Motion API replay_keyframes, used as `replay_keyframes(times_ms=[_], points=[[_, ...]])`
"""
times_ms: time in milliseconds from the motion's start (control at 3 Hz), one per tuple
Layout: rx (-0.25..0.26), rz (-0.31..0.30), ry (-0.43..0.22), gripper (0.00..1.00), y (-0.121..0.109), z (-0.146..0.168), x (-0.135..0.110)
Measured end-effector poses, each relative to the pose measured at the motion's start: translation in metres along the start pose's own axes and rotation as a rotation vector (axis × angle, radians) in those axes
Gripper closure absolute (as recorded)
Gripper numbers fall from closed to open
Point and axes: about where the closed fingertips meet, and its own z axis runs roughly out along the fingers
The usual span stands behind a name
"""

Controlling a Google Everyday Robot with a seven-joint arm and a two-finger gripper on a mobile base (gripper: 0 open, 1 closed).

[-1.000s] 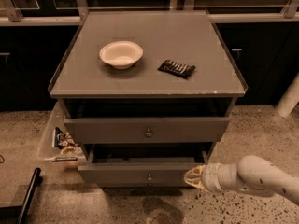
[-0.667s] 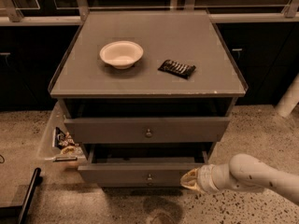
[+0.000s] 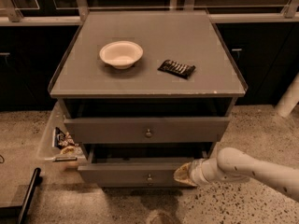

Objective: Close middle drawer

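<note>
The middle drawer [image 3: 126, 172] is the lower of the two open drawers. It is a low dark-grey front with a small round knob [image 3: 149, 177], and it stands out further than the drawer above. Its inside lies in shadow. My gripper [image 3: 184, 174], on a white arm [image 3: 252, 169] coming in from the right, sits at the right end of this drawer's front, at or very near the panel. Whether it touches is unclear.
The top drawer [image 3: 107, 129] is also partly open under the cabinet top [image 3: 205, 45], which carries a white bowl [image 3: 121, 54] and a dark snack packet [image 3: 176, 68]. A side tray with snacks [image 3: 63, 143] hangs at the left. A dark bar [image 3: 28, 195] lies on the speckled floor.
My gripper has moved a little to the left, closer along the middle drawer's front. The drawer front itself shows no clear shift.
</note>
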Motion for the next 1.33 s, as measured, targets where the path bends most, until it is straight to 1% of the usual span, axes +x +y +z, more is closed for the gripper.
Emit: replay_keyframes(times_ms=[333, 1333], points=[[0.001, -0.001, 0.000, 0.81, -0.0007, 0.0002, -0.0004], [0.000, -0.001, 0.000, 0.12, -0.0006, 0.0003, -0.0004]])
